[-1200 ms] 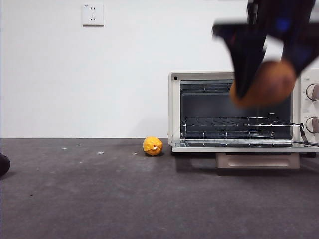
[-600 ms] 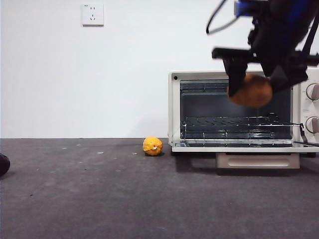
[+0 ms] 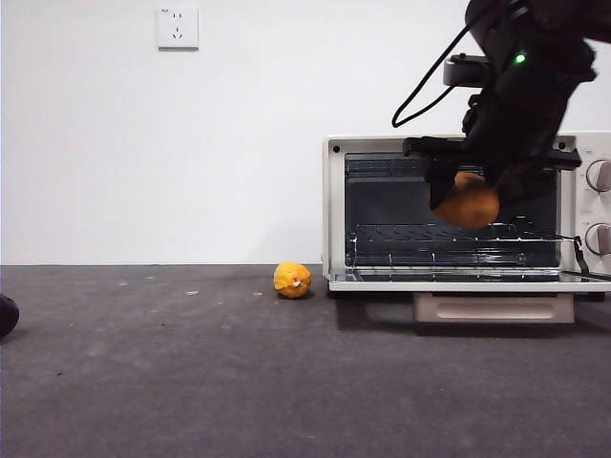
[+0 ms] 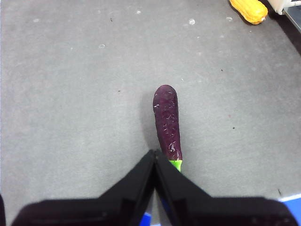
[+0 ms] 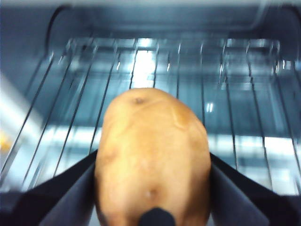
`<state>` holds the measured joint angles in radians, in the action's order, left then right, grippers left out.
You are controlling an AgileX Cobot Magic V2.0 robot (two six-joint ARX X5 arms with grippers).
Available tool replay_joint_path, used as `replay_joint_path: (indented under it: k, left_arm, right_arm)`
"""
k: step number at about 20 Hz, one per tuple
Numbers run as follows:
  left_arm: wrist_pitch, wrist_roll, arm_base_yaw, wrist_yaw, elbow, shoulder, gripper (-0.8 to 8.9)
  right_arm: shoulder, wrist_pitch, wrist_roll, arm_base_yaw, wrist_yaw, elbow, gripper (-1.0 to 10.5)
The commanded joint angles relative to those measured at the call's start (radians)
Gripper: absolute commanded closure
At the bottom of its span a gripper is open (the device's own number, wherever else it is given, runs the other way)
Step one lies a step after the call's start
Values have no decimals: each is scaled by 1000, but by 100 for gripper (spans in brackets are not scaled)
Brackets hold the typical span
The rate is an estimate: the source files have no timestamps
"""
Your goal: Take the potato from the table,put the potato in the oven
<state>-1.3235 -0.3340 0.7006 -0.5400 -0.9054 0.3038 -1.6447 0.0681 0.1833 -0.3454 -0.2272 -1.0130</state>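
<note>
The orange-brown potato (image 3: pixel 468 203) hangs in front of the open mouth of the cream-white oven (image 3: pixel 334 210), just above its wire rack (image 3: pixel 401 234). My right gripper (image 3: pixel 474 196) is shut on the potato, coming in from the upper right. In the right wrist view the potato (image 5: pixel 153 157) fills the space between the two black jaws, with the oven rack (image 5: pixel 141 70) straight ahead. My left gripper (image 4: pixel 154 157) is shut and holds nothing, hovering over the dark grey table (image 4: pixel 70 94).
The oven door (image 3: pixel 477 283) lies folded down flat in front. A small yellow lumpy squash (image 3: pixel 292 280) sits on the table left of the oven. A purple eggplant (image 4: pixel 167 120) lies under the left gripper, with a yellow thing (image 4: pixel 248 9) beyond it.
The right gripper has carried the potato down and away from the camera, from in front of the oven's top edge to the level of its opening, just above the rack.
</note>
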Motion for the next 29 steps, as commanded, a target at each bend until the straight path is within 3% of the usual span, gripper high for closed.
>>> replay_joint_path:
  k: [1, 8, 15, 21, 29]
  left_arm:
    - [3, -23, 1, -11, 2, -2, 819]
    - [3, -35, 1, -10, 2, 0, 819]
    - [3, -41, 1, -11, 2, 6, 818]
    - [3, -41, 1, -9, 2, 12, 818]
    - [3, -41, 1, -3, 2, 13, 819]
  right_arm:
    - [-69, -11, -12, 11, 4, -72, 954]
    - [-188, -68, 2, 13, -1, -179, 940]
    - [-188, -76, 7, 13, -58, -179, 373]
    - [-180, -74, 10, 11, -61, -179, 369]
    - [-57, -200, 49, -38, -85, -180, 370]
